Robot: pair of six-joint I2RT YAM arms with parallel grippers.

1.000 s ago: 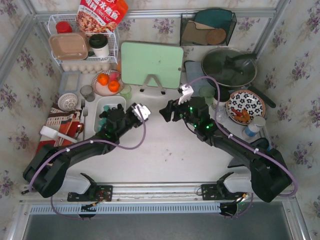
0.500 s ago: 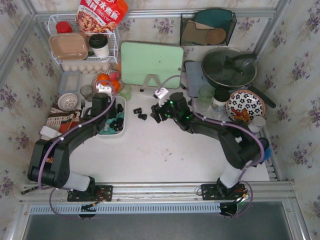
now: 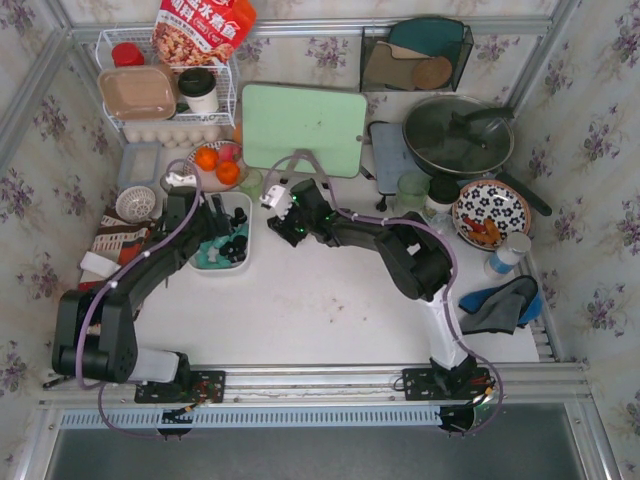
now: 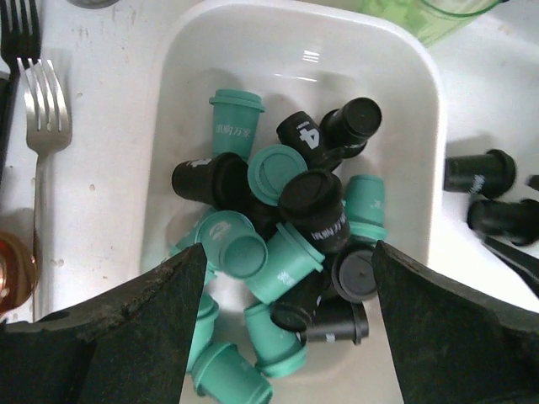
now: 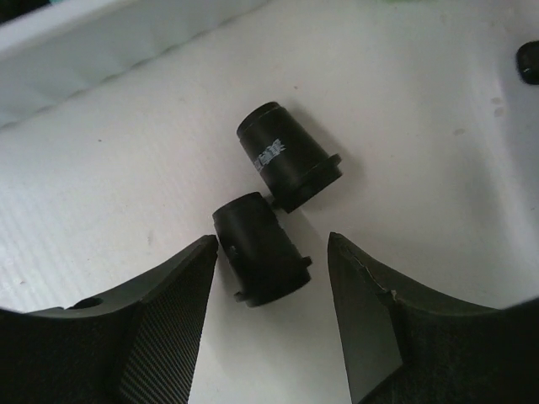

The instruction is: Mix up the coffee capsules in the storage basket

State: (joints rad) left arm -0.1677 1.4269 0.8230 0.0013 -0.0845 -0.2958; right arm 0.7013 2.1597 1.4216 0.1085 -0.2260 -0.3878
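Leftward since the earlier frame, my right gripper (image 5: 271,244) hangs partly open and empty astride a black capsule (image 5: 261,252) on the table (image 5: 126,168), beside the storage basket (image 4: 413,101). My left gripper (image 4: 286,252), open and likewise empty, hovers over the coffee capsules (image 4: 278,172) heaped inside.

"4" on blk capsule (image 4: 308,137), rest unreadable

White table (image 3: 330,310): basket (image 4: 404,93), loose capsules (image 5: 286,156)
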